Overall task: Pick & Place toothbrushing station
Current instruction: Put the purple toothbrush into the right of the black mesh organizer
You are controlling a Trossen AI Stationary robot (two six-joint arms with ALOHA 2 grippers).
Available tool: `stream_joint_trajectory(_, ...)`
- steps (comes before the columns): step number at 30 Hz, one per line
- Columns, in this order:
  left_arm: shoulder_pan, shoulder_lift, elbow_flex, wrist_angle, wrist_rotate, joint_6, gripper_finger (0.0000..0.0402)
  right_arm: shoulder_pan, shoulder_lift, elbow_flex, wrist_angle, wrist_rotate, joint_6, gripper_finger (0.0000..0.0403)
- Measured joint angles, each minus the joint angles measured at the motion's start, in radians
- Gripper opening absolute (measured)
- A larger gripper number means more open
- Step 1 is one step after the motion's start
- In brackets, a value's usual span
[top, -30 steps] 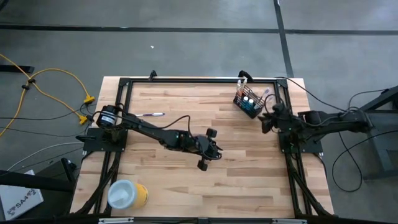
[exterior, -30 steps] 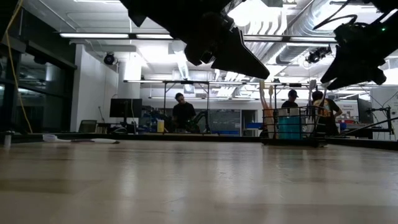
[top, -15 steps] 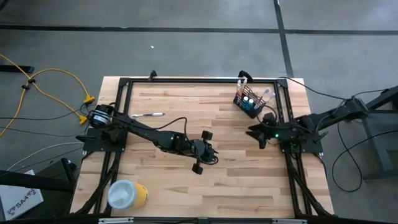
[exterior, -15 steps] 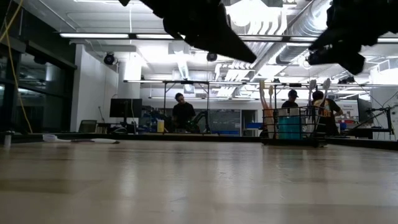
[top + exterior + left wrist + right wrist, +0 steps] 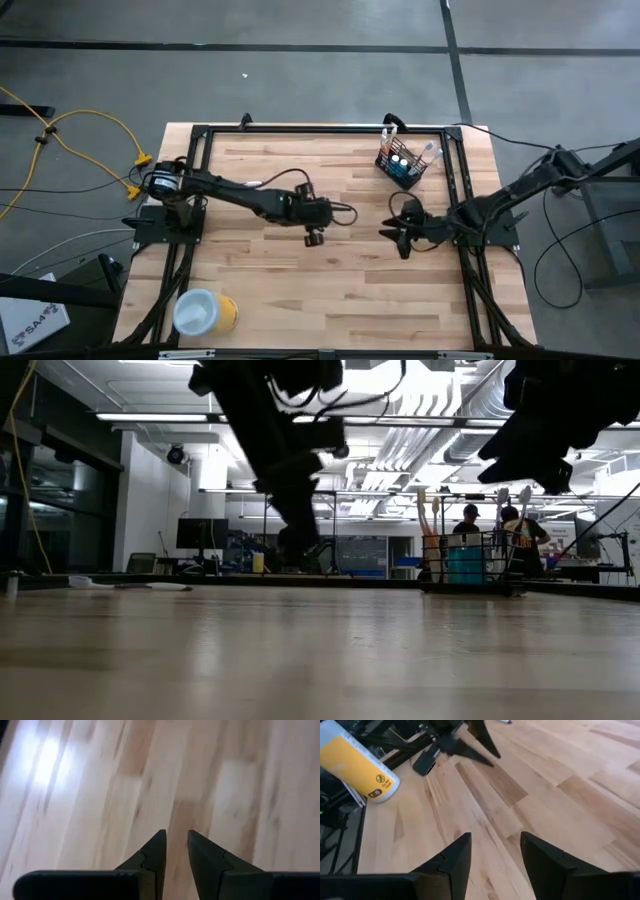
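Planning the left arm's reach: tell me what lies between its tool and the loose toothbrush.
Nothing visible. Bare wood separates the left tool, jaws open with nothing between them, from the toothbrush near the table's far left edge.

The left hand has pulled back toward its base; the right hand has swung out toward the table's middle.

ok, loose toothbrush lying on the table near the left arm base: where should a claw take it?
Judging from above: the toothbrush lies flat near the left arm's base, thin and pale. Take the handle near mid-length, coming straight down, fingers closing across its width. The left claw is nearer and holds nothing.
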Motion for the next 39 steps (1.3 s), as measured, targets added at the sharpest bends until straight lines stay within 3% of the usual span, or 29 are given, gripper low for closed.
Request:
stream_joint_trajectory(5,0.006,-0.001,0.000,-0.151,-0.017,-0.079,0.0074,0.006,0.083,0.000,0.081,0.003,-0.025,0.0162)
stream_joint_trajectory(9,-0.008,-0.005,0.000,-0.239,-0.139,-0.117,0.0074,0.006,0.141,0.000,0.132,0.004,-0.056,0.0162)
stream_joint_trajectory(13,0.000,-0.049,0.000,-0.281,-0.153,-0.122,0.0074,0.006,0.190,0.000,0.151,0.003,-0.058,0.0162)
stream_joint_trajectory(23,0.128,-0.201,-0.043,-0.361,-0.091,-0.099,0.0074,0.006,0.274,0.000,0.192,0.001,-0.054,0.0162)
stream_joint_trajectory(33,0.237,-0.513,-0.293,-0.269,0.045,-0.109,0.0074,0.006,0.289,0.000,0.209,0.002,-0.051,0.0162)
stream_joint_trajectory(39,0.244,-0.661,-0.408,-0.280,0.062,-0.168,0.0074,0.006,0.289,0.000,0.238,0.002,-0.055,0.0162)
